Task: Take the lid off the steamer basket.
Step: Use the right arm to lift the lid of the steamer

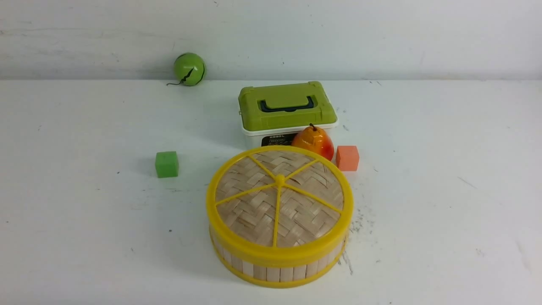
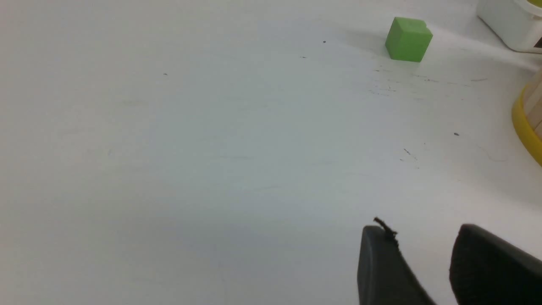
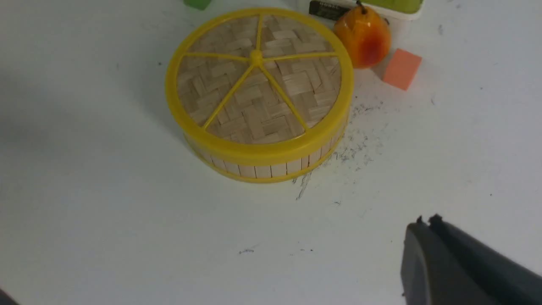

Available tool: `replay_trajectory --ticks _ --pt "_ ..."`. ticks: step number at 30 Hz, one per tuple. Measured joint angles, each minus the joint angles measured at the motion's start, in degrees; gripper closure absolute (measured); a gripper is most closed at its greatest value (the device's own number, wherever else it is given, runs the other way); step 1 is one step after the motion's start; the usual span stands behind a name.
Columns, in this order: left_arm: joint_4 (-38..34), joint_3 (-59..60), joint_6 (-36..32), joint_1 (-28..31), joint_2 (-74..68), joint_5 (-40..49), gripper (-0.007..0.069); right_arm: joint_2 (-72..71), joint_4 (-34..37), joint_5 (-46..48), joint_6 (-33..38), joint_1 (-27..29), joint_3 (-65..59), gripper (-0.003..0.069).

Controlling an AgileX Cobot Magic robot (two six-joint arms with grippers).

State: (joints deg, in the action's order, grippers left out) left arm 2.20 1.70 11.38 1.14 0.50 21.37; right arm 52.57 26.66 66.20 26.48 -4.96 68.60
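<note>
The lid (image 1: 279,199), woven bamboo with a yellow rim, spokes and centre knob, sits flat on the steamer basket (image 1: 275,271) at the table's front middle. Both also show in the right wrist view, the lid (image 3: 258,80) on the basket (image 3: 262,169). Only the basket's yellow bottom ring (image 2: 525,127) and some of its side slats show in the left wrist view. My left gripper (image 2: 423,233) is open and empty over bare table, away from the basket. My right gripper (image 3: 425,222) is shut and empty, apart from the basket. Neither gripper shows in the front view.
A white box with a green lid (image 1: 287,106) stands behind the basket. A pear (image 1: 313,142) and an orange cube (image 1: 347,158) sit by the basket's far right side. A green cube (image 1: 166,164) lies to the left; a green ball (image 1: 189,69) rests at the back wall.
</note>
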Motion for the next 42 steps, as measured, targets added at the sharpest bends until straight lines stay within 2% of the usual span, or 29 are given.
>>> replay_trajectory --ticks 1,7,8,9,13,17,19,20,21,24,28,32,35,40,42 --pt "0.0 0.0 0.0 0.0 0.0 0.0 0.0385 0.66 -0.23 0.62 0.0 -0.66 0.58 0.0676" --pt "0.0 0.0 0.0 0.0 0.0 0.0 0.0385 21.1 -11.59 5.31 -5.66 -13.52 14.69 0.067" --pt "0.0 0.0 0.0 0.0 0.0 0.0 0.0385 21.73 -12.01 5.31 -5.94 -13.93 14.69 0.0669" --pt "0.0 0.0 0.0 0.0 0.0 0.0 0.0385 27.4 -15.59 5.31 -8.37 -17.44 18.37 0.0665" --pt "0.0 0.0 0.0 0.0 0.0 0.0 0.0385 38.14 -19.87 5.24 -11.55 -22.64 25.04 0.0639" --pt "0.0 0.0 0.0 0.0 0.0 0.0 0.0385 50.0 -20.7 5.24 -12.35 -26.36 33.11 0.0548" --pt "0.0 0.0 0.0 0.0 0.0 0.0 0.0385 55.39 -20.64 5.19 -12.72 -27.47 37.89 0.0467" --pt "0.0 0.0 0.0 0.0 0.0 0.0 0.0385 55.92 -20.64 5.19 -12.78 -27.57 37.89 0.0467" --pt "0.0 0.0 0.0 0.0 0.0 0.0 0.0385 59.39 -20.64 5.05 -13.24 -28.02 41.32 0.0403" --pt "0.0 0.0 0.0 0.0 0.0 0.0 0.0385 65.92 -20.71 5.06 -14.49 -28.51 46.79 0.0306" --pt "0.0 0.0 0.0 0.0 0.0 0.0 0.0385 71.67 -20.64 4.86 -16.52 -28.76 50.72 0.0244" --pt "0.0 0.0 0.0 0.0 0.0 0.0 0.0385 72.79 -20.02 4.91 -16.82 -28.76 51.2 0.0247" --pt "0.0 0.0 0.0 0.0 0.0 0.0 0.0385 72.79 -19.8 4.96 -16.82 -28.76 51.35 0.0276" --pt "0.0 0.0 0.0 0.0 0.0 0.0 0.0385 72.79 -18.68 5.08 -16.82 -28.82 51.35 0.0454" --pt "0.0 0.0 0.0 0.0 0.0 0.0 0.0385 72.79 -18.49 4.96 -16.82 -28.94 51.35 0.0554"
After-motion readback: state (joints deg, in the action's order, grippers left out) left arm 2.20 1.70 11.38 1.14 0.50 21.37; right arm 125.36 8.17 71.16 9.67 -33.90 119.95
